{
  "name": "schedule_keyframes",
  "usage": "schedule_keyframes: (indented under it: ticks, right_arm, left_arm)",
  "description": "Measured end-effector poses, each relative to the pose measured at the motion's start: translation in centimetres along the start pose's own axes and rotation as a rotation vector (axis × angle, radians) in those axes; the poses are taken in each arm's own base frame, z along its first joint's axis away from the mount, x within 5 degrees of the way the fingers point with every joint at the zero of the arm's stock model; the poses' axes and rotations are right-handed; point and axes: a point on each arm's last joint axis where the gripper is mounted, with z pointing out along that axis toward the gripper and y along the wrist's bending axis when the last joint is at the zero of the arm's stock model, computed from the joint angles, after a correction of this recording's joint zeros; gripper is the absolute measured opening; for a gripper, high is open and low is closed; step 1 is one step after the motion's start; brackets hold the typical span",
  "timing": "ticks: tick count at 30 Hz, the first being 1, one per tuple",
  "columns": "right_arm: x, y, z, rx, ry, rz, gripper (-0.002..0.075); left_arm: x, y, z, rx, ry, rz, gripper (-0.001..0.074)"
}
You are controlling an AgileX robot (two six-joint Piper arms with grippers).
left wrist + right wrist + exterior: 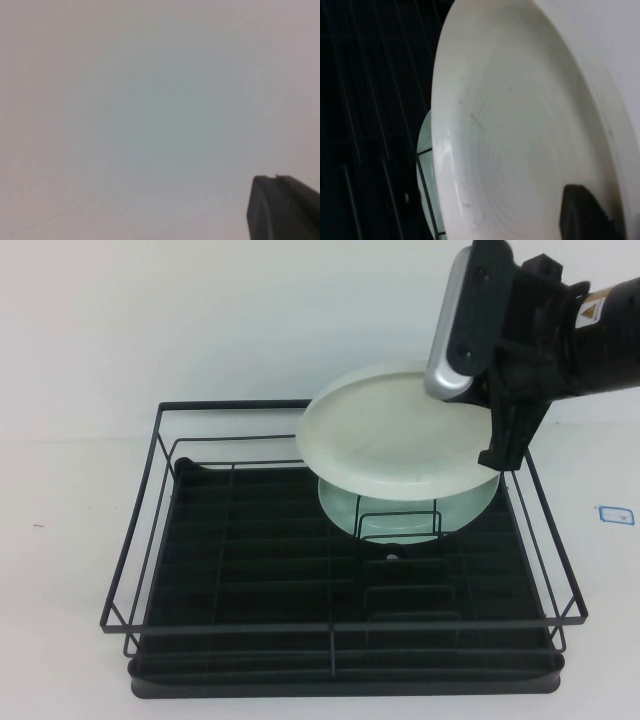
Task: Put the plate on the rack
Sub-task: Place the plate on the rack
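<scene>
My right gripper [497,430] is closed on the right-hand rim of the plate [395,440], one dark finger [587,212] lying across the inner face of the plate [520,140] in the right wrist view. From the high view, the gripper hangs above the far right corner of the rack [250,590], with my right arm entering from the upper right.

The plate is white and round, held clear of the rack and tilted, its inner face turned toward the raised camera and its upper edge leaning away. It sits over the far right part of the rack, touching none of the wires that I can see.

Directly beneath it, a pale green plate [400,515] stands among the upright wire dividers [398,520] of the rack; a sliver of that green plate [425,160] shows past the white rim in the right wrist view, against the dark ribbed tray [365,125].

The rack is a black wire frame on a black ribbed tray, resting on a white table [70,480]. A small blue-edged tag [615,513] lies on the table to the right of the rack.

My left gripper [285,207] shows only as a dark corner over blank white surface in the left wrist view; whether its fingers are wide or narrow I cannot tell.
</scene>
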Motion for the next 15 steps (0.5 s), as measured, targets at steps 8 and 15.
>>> schedule_keyframes:
  ticks: [8,15]
  right_arm:
    - [0.7,0.0,1.7,-0.009,0.043,-0.031,0.0130]
    - [1.2,0.2,3.0,-0.031,0.064,-0.033,0.0130]
  left_arm:
    - [0.1,0.7,-0.1,-0.082,-0.001,-0.058,0.0000]
    - [0.1,0.7,-0.1,-0.080,0.000,-0.062,0.0000]
